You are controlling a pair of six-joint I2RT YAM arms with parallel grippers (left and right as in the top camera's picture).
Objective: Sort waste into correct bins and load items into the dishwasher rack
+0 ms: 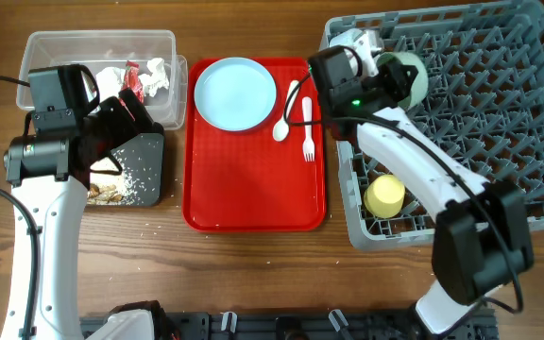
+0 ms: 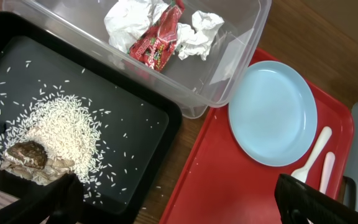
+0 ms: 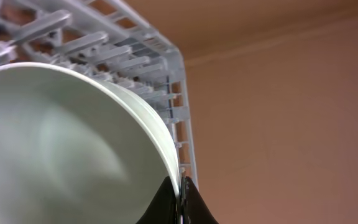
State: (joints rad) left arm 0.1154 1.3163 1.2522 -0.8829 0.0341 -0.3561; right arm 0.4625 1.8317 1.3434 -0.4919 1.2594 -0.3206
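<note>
Though blurry, glossy mint bowl, seemingly between fingers

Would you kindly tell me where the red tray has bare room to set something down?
The tray's lower half, below the plate, spoon and fork, is bare. Its top half is crowded, and the right pincer holds a bowl just beside it.

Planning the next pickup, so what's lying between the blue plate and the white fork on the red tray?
The white plastic spoon lies there, alongside the fork, with the light blue plate on its other side. The overhead view shows it.
</note>
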